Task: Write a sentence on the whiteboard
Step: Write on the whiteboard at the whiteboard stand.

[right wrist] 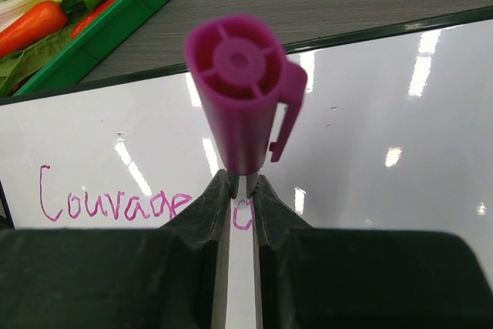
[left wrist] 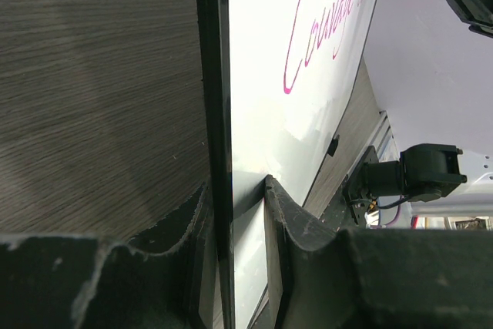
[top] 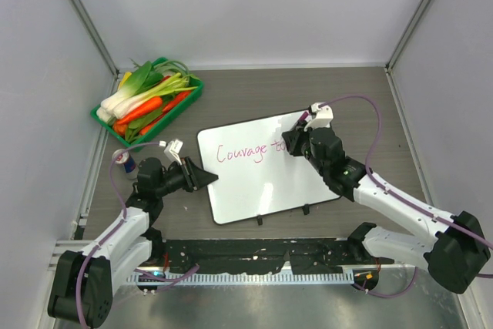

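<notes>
One whiteboard (top: 266,182) bears one pink sentence (top: 245,152). The left end effector (top: 209,178) clamps its edge, the right end effector (right wrist: 240,186) one marker (right wrist: 240,90).

pink cursive sentence (top: 245,152), reading "Courage to", written on the whiteboard (top: 262,190)
</notes>
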Available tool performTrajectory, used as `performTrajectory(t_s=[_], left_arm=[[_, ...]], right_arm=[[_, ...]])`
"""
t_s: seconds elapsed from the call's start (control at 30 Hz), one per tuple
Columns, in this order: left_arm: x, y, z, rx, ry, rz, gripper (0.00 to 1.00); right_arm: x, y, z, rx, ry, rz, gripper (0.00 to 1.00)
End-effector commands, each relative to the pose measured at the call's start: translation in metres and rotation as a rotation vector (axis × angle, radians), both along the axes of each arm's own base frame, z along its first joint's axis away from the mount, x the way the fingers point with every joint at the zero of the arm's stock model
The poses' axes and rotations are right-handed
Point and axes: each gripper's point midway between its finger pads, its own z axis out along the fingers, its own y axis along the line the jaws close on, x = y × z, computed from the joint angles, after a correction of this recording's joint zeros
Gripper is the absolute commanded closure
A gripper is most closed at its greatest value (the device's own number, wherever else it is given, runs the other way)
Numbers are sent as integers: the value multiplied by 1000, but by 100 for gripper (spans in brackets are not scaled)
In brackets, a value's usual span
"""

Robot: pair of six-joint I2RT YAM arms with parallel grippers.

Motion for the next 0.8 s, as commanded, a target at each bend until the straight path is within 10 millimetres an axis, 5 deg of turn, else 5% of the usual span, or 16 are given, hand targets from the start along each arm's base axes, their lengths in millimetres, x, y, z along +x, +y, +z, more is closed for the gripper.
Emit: performTrajectory(t_s=[0.0,0.27,0.77], left_arm=[[7,2,4,22,-57,6,100],[7,2,5,21,-59,6,100],[5,2,4,21,-57,4,100]], right_arm=[[-2,-4,29,65,-60,-18,99],[-8,-22,71,111,-167,-56,99],[3,-58,46,84,-102,-124,99]])
